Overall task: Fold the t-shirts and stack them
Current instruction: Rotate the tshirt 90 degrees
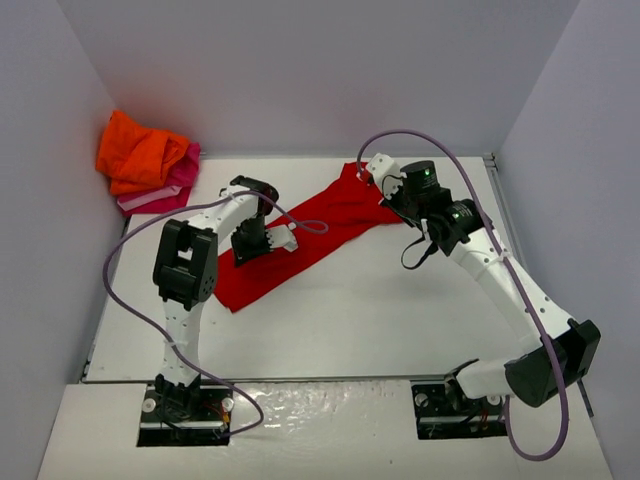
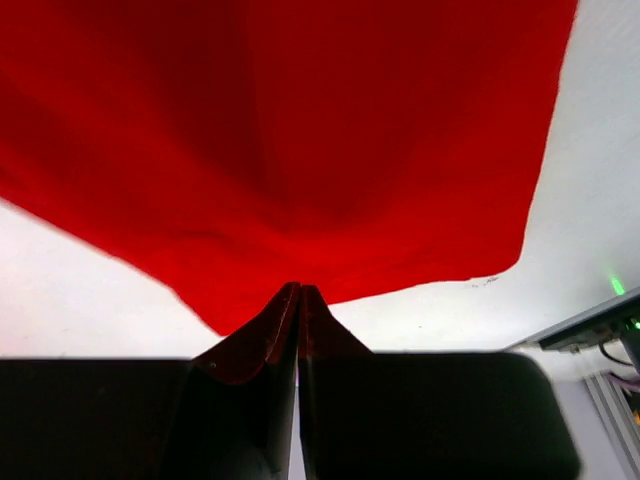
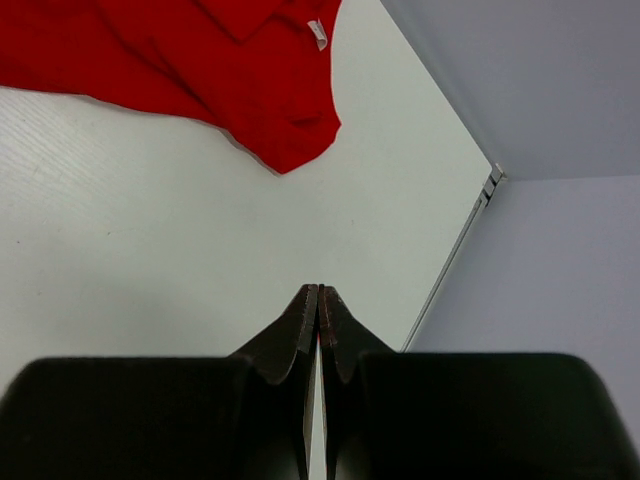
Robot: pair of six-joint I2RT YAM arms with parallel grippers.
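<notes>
The worktop (image 1: pixel 380 320) carries a red shirt (image 1: pixel 320 225) stretched diagonally across its middle, and an orange shirt (image 1: pixel 140 150) lies crumpled on a pink shirt (image 1: pixel 175 185) in the far-left corner. The left end effector (image 2: pixel 298 292) is pinched on the red shirt's edge. The right end effector (image 3: pixel 318 292) is closed on nothing, above bare worktop near the shirt's far end.

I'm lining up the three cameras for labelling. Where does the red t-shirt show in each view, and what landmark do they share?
Top external: the red t-shirt lies diagonally across the middle of the white table.
Left wrist: it fills the upper picture, reaching the tips of the shut left fingers.
Right wrist: upper left corner, apart from the right fingers.
Shared landmark: the white table, under the shirt in every view.
</notes>
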